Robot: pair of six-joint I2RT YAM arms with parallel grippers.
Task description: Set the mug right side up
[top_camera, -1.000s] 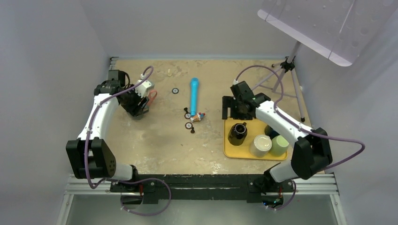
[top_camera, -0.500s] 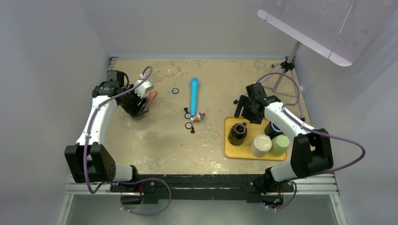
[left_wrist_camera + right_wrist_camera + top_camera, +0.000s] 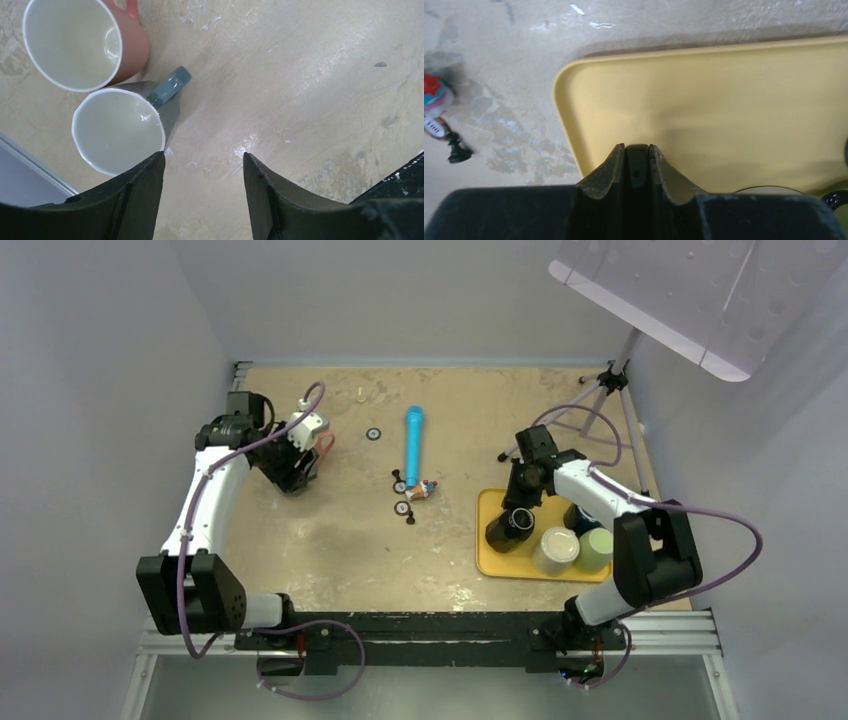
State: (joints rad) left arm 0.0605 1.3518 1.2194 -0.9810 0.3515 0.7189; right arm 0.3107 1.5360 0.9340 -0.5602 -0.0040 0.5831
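A black mug (image 3: 506, 526) stands on the left part of the yellow tray (image 3: 488, 562). My right gripper (image 3: 520, 506) sits at its far side, shut on the mug's handle (image 3: 636, 161), a narrow dark piece pinched between the two fingers (image 3: 610, 167), with the tray (image 3: 724, 100) below. The mug's body is hidden in the right wrist view. Far to the left, my left gripper (image 3: 296, 466) hangs open over bare table, nothing between its fingers (image 3: 145, 185).
A cream mug (image 3: 555, 548), a green mug (image 3: 597, 549) and a dark blue one (image 3: 577, 514) share the tray. A grey mug (image 3: 117, 131) and a coral mug (image 3: 75, 45) stand upright by the left gripper. A blue cylinder (image 3: 412, 444) and a small toy (image 3: 421, 488) lie mid-table.
My right gripper has come down onto the black mug and shut on its handle. The left arm has stayed put.
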